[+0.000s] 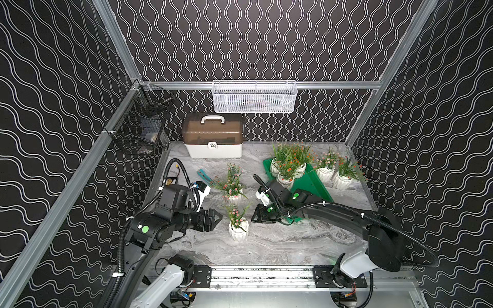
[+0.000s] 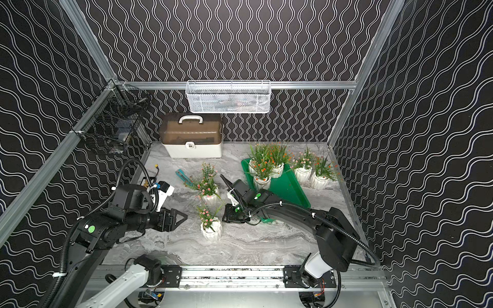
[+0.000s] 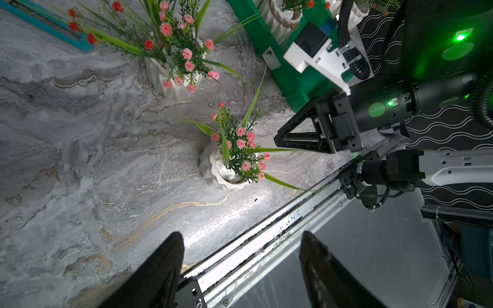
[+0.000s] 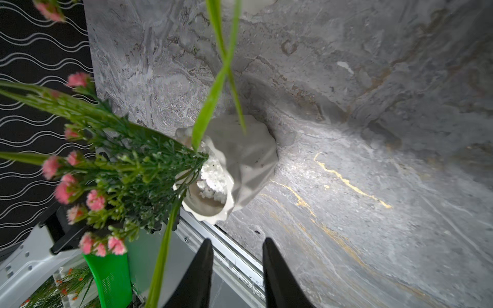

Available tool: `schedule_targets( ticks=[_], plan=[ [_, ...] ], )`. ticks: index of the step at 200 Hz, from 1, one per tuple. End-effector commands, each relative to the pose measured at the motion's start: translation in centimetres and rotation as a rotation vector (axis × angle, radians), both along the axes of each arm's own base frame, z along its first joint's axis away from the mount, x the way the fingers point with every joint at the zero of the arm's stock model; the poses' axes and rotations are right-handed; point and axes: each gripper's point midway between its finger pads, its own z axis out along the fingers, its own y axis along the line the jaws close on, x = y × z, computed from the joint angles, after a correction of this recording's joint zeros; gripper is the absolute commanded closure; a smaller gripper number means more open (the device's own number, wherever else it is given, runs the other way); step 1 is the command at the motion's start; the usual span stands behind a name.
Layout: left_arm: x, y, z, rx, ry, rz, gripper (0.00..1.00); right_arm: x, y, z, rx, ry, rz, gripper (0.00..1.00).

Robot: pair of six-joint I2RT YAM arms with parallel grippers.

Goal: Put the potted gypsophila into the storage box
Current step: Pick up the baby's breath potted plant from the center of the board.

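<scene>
Two potted gypsophila with pink flowers stand on the marble table: the front pot [image 1: 239, 231] [image 2: 211, 231] [image 3: 221, 170] [image 4: 240, 160] and the one behind it [image 1: 236, 198] [image 3: 165, 77]. The green storage box [image 1: 309, 184] [image 2: 286, 186] [image 3: 288, 77] lies at the right and holds three orange-flowered pots [image 1: 285, 181]. Two more pots [image 1: 325, 173] [image 1: 342, 181] stand on the table to its right. My left gripper [image 1: 220, 216] [image 3: 242, 234] hangs open just left of the front pot, holding nothing. My right gripper [image 1: 254, 217] [image 4: 237, 240] is just right of that pot, its jaws narrowly apart with nothing between them.
A white case with a brown lid [image 1: 213, 138] sits at the back. A white mesh basket [image 1: 254, 97] hangs on the back wall and a black wire basket [image 1: 141, 125] on the left wall. A teal tool [image 1: 204, 174] lies behind the pots. A metal rail [image 1: 261, 274] borders the front.
</scene>
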Motion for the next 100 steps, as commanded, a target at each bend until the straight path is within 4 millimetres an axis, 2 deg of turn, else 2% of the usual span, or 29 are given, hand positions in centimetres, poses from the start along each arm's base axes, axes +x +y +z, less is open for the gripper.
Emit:
schedule_targets(
  ticks=[1, 50, 100],
  plan=[
    [-1.1, 0.0, -0.7, 0.008, 0.028, -0.028, 0.27, 0.7, 1.0, 0.4, -0.023, -0.043, -0.039, 0.66],
    [-1.2, 0.4, -0.7, 0.016, 0.004, -0.016, 0.28, 0.4, 1.9, -0.6, -0.098, -0.066, -0.043, 0.66],
    [-1.3, -0.4, -0.8, -0.023, -0.002, -0.047, 0.28, 0.3, 2.2, -2.3, -0.188, -0.083, -0.036, 0.67]
  ],
)
